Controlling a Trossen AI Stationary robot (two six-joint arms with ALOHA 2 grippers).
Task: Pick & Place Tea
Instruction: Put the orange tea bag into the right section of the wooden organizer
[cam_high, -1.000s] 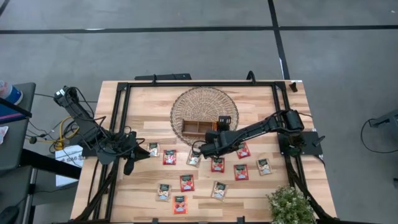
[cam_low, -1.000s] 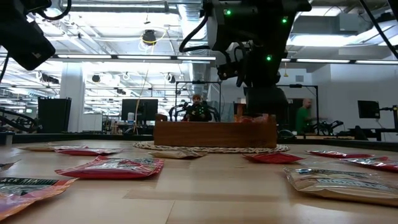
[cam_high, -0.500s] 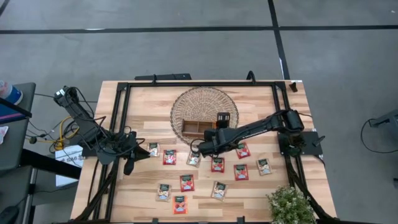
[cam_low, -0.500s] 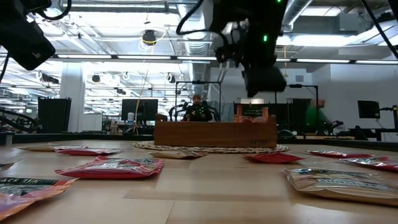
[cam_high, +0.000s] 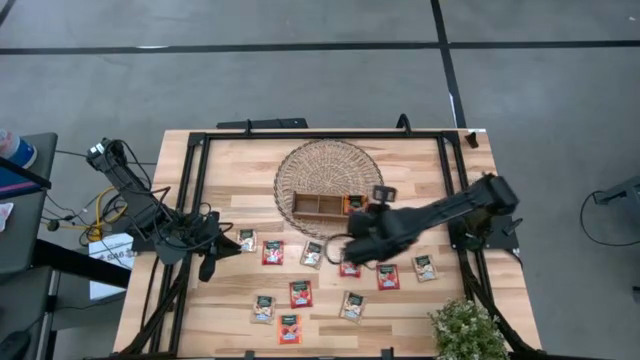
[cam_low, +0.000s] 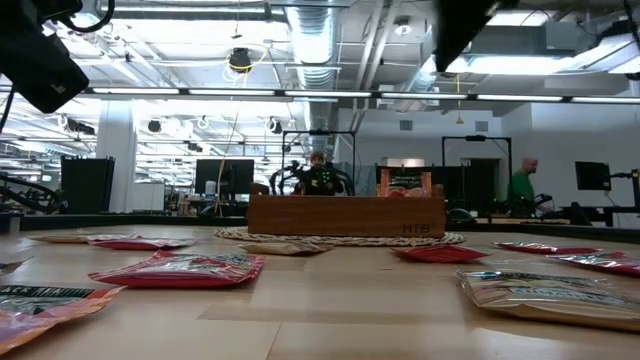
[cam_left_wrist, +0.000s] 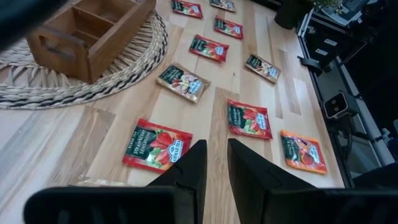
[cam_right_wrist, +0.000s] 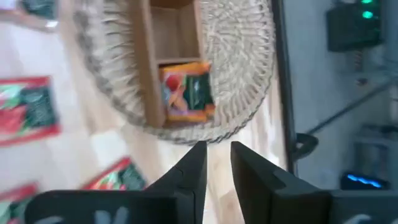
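Landmark: brown wooden three-compartment tray (cam_high: 324, 205), solid-walled, rectangular, set on a round woven wicker mat (cam_high: 329, 178) on the pale plank worktop (cam_high: 240, 160).

Tea: an orange sachet (cam_right_wrist: 185, 91) stands in the tray's end compartment; the right wrist view shows it from above, the low view shows only its top edge (cam_low: 404, 182) above the tray wall. Other flat, glossy, squarish sachets, red (cam_high: 273, 252), orange (cam_high: 288, 328) and pale with dark-green tops (cam_high: 424, 267), lie scattered on the worktop in front of the tray.

Right claw (cam_right_wrist: 215, 163): raised in front of the tray, fingers narrowly parted, holding nothing.

Left claw (cam_left_wrist: 215, 171): well to the tray's left near the worktop edge, fingers narrowly parted, empty.
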